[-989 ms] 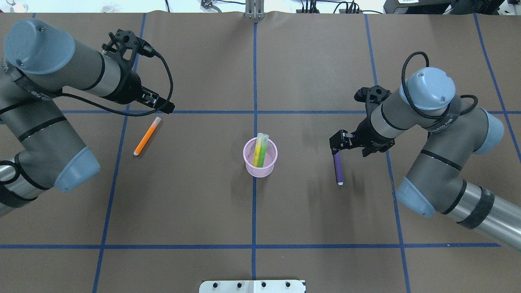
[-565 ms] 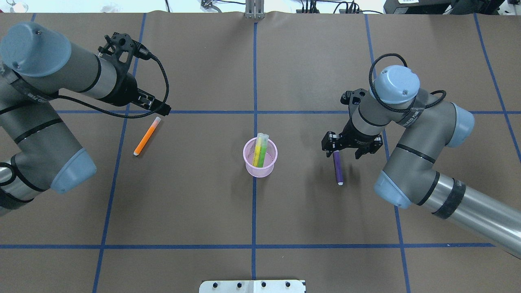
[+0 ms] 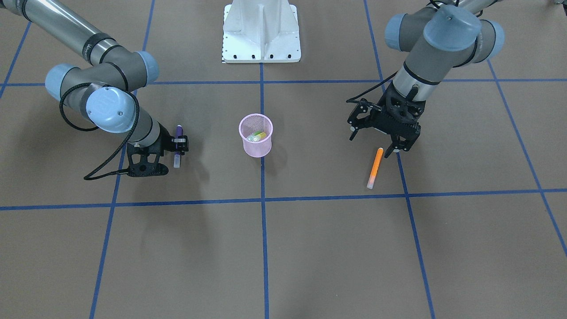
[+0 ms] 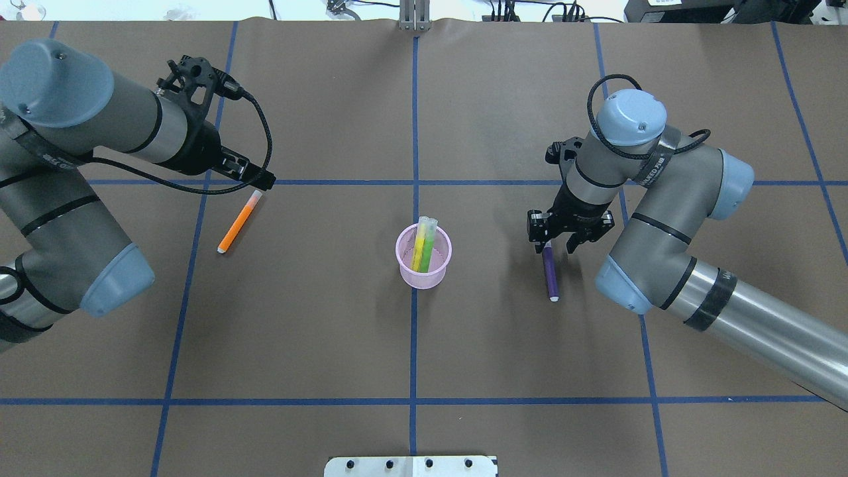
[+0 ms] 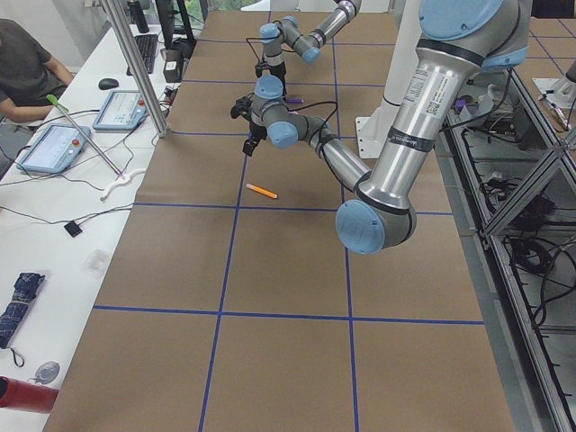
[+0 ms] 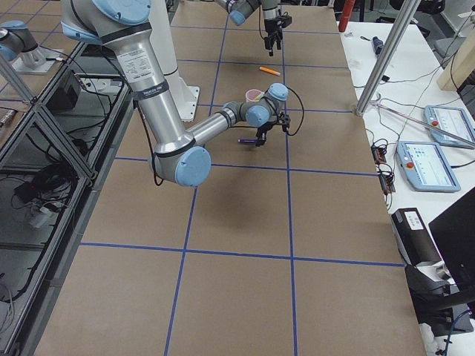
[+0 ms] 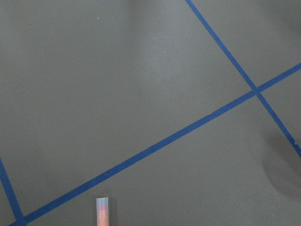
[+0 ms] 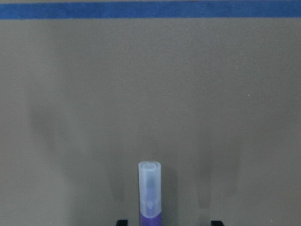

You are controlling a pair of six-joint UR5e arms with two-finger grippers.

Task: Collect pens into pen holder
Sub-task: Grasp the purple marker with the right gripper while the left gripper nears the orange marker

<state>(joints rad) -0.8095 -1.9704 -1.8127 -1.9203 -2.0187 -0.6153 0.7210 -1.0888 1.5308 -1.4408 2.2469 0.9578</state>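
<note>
The pink mesh pen holder (image 4: 424,262) (image 3: 255,137) stands mid-table with a green and a yellow pen upright in it. The purple pen (image 4: 550,275) (image 3: 177,159) lies on the table to its right. My right gripper (image 4: 554,243) (image 3: 179,144) is open and low over the pen's cap end. In the right wrist view the pen (image 8: 149,188) lies between the two fingertips, apart from both. The orange pen (image 4: 237,222) (image 3: 375,168) lies on the left. My left gripper (image 4: 265,179) (image 3: 397,149) hovers open and empty just past its pale cap (image 7: 102,207).
Blue tape lines (image 4: 415,132) divide the brown table cover. The white robot base plate (image 3: 261,40) sits at the robot's edge. An operator's bench with tablets (image 5: 54,148) runs along the far side of the table.
My right arm has swung in toward the purple pen and brought its open gripper down over the pen's cap end. My left gripper has shifted slightly toward the orange pen's cap.
</note>
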